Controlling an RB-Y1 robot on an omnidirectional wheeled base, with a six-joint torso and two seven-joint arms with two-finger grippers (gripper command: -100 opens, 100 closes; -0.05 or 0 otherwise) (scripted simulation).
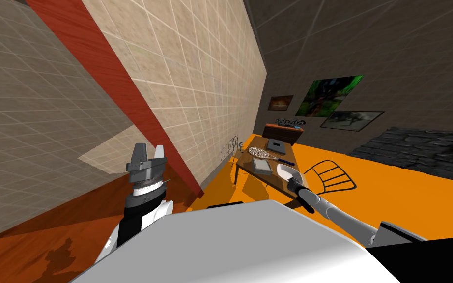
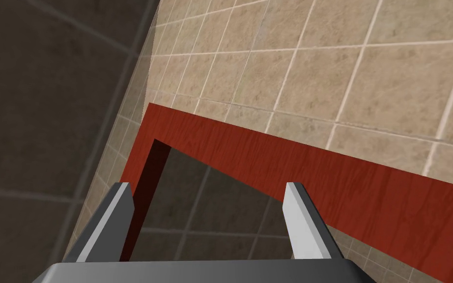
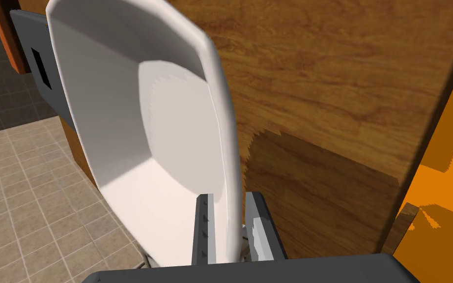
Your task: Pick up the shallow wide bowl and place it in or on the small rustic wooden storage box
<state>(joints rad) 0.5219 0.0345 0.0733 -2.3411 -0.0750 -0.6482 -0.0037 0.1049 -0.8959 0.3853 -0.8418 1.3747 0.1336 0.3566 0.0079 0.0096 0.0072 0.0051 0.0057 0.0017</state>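
two hands: right hand (image 3: 230, 195) pinches rim of white bowl (image 3: 171, 123), left hand (image 2: 208, 187) wide.

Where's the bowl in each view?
Head: bowl at the near end of the table, at the right claw.
Right wrist: bowl rim pinched in the right claw, table behind.
Left wrist: left claw open, away from the table.
Shared landmark: table.
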